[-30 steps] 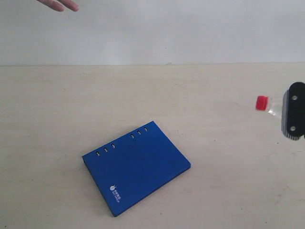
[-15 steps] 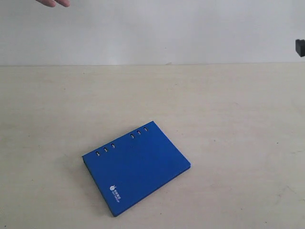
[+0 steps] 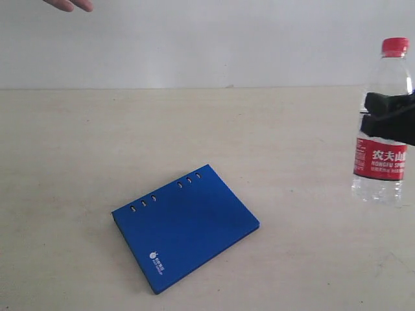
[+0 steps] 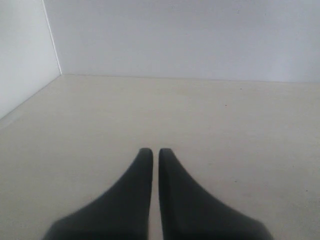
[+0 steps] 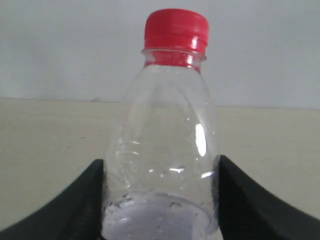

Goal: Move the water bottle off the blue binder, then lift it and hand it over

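Water bottle (image 3: 379, 159) back in frame, upright, clamped in the right gripper (image 3: 388, 120).

A second ago it lay tilted at the right edge, cap leftward; half a second ago it was out of view. Now it stands vertical, well apart from the blue binder (image 3: 185, 227), which has not moved. I judge removal done and the lift under way, with handover pending: a person's hand (image 3: 68, 4) waits at the far left. The right jaws press both sides of the bottle's body. The left gripper (image 4: 151, 152) is nearly closed, holding nothing. The beige table (image 3: 279, 129) is bare except for the binder, and the wall (image 3: 227, 39) is plain white.
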`<state>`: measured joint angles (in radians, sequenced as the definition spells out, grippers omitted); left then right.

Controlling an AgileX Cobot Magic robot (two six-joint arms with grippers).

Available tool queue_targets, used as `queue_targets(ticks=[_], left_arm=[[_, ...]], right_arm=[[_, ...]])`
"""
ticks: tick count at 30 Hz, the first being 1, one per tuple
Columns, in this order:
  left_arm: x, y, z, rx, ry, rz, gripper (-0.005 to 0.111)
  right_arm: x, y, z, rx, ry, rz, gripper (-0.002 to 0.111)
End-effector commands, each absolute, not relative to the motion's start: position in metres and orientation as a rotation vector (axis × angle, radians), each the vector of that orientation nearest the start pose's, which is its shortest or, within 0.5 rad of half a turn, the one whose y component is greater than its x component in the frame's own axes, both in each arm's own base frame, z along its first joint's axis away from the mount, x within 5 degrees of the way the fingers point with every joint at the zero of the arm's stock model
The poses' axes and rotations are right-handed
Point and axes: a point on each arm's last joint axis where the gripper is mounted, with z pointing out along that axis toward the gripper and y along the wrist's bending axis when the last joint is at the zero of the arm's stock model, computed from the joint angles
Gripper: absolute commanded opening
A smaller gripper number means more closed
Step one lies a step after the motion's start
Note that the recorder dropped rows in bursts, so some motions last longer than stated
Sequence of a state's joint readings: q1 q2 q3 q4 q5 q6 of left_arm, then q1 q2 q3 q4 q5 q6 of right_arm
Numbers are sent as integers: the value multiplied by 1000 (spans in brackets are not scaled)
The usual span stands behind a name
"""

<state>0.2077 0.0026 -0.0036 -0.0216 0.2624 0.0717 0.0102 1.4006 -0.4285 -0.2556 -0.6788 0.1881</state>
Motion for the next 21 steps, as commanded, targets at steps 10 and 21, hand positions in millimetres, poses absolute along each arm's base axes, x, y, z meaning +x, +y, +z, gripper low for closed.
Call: queue_targets(ticks=[10, 21], left_arm=[[54, 11, 190, -122, 1737, 184, 4], [54, 11, 190, -122, 1737, 184, 4]], right_arm=[[278, 31, 170, -338, 1622, 181, 0], [323, 31, 139, -359, 1648, 158, 0]])
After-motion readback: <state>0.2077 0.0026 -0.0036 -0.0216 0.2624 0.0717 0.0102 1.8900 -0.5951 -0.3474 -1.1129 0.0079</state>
